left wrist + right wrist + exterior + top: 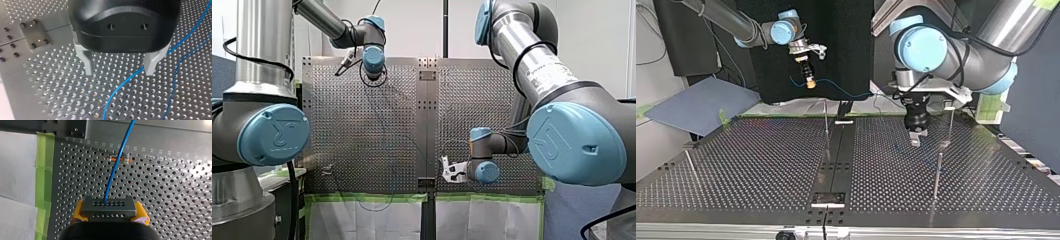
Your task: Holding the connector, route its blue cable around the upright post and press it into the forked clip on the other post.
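My right gripper [109, 210] is shut on a grey connector [109, 206], held between its yellow pads [78, 211]. The blue cable [116, 165] leaves the connector and runs ahead over the perforated plate. In the top view my right gripper [810, 83] hangs high over the far edge, and the cable [846, 93] sags away toward the view's right. My left gripper [118, 72] stands open just above the plate, holding nothing. The cable [125, 80] lies on the plate under it and passes close to one finger [151, 66]. My left gripper [915, 139] is beside two thin posts [937, 172] [951, 122].
Another thin post [826, 117] rises near the plate's middle seam, and a slanted one [691, 165] stands at the top view's left. A small orange and metal piece [117, 159] sits under the cable ahead of my right gripper. Green tape [43, 170] lines the plate's edge.
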`<state>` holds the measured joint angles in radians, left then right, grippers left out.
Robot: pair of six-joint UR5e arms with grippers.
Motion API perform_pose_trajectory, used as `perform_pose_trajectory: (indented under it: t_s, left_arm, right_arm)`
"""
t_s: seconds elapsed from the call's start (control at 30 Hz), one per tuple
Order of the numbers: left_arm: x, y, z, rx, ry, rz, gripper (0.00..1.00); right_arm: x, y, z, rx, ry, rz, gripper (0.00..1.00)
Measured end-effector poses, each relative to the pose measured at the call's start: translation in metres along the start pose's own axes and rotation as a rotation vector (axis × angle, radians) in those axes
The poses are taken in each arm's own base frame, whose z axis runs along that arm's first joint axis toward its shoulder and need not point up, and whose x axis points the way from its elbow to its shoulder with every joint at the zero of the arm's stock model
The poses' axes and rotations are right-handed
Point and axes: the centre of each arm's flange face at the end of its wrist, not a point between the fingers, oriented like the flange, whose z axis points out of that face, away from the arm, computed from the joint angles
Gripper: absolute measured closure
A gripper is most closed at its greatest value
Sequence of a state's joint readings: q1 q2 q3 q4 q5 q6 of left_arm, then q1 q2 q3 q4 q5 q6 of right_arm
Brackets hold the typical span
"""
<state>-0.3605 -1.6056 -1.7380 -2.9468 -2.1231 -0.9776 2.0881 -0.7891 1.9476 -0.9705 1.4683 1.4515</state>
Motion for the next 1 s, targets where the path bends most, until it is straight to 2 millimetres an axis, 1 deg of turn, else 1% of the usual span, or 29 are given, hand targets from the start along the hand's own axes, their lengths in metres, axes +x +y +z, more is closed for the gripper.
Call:
perform_pose_trajectory:
  t_s: [0.27, 0.43, 0.63, 0.87, 1.0]
  left_arm:
    - [0.011, -0.006, -0.004, 0.0, 0.012, 0.018, 0.0]
    - [0.016, -0.007, -0.001, -0.015, 0.023, 0.03, 0.0]
    - [0.027, -0.02, 0.007, -0.006, 0.044, 0.062, 0.0]
    - [0.024, -0.02, 0.014, -0.014, 0.03, 0.057, 0.0]
    - [0.017, -0.015, 0.022, -0.028, 0.011, 0.045, 0.0]
  right_arm:
    - [0.0, 0.0, 0.0, -0.003, -0.002, -0.002, 1.0]
    - [-0.001, -0.001, 0.0, -0.004, -0.003, -0.006, 1.0]
    - [-0.001, -0.001, -0.001, -0.005, -0.006, -0.008, 1.0]
    - [-0.001, -0.001, -0.001, -0.007, -0.008, -0.011, 1.0]
    - [-0.001, -0.001, -0.001, -0.008, -0.007, -0.011, 1.0]
